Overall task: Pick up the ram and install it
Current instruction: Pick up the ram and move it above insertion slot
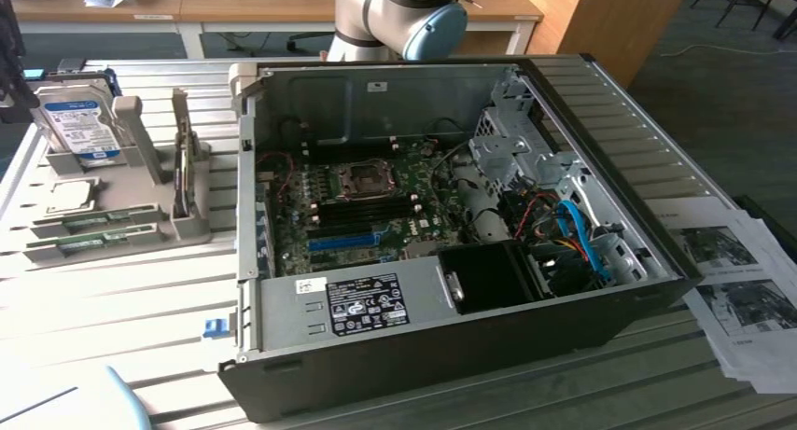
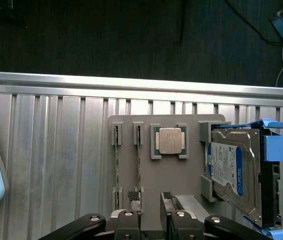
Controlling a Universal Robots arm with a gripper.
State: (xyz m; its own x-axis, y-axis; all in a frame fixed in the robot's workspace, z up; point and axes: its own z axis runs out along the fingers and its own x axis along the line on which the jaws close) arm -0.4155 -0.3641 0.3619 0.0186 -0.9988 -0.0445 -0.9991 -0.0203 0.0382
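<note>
Black gripper (image 2: 151,220) jaws were held apart, empty, just above a grey plastic parts holder (image 2: 191,175). Two thin green ram sticks (image 2: 116,167) were slotted on edge there, presumably for easy grasping, beside a square silver processor (image 2: 169,140) and a boxy silver hard drive (image 2: 231,170). Farther off, an open black computer case (image 1: 412,355) was laid sideways.

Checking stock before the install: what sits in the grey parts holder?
In the grey holder: two ram sticks on edge in slots, a processor chip in a pocket, a hard drive standing at one end. The holder's floor under chip and drive is covered.
</note>
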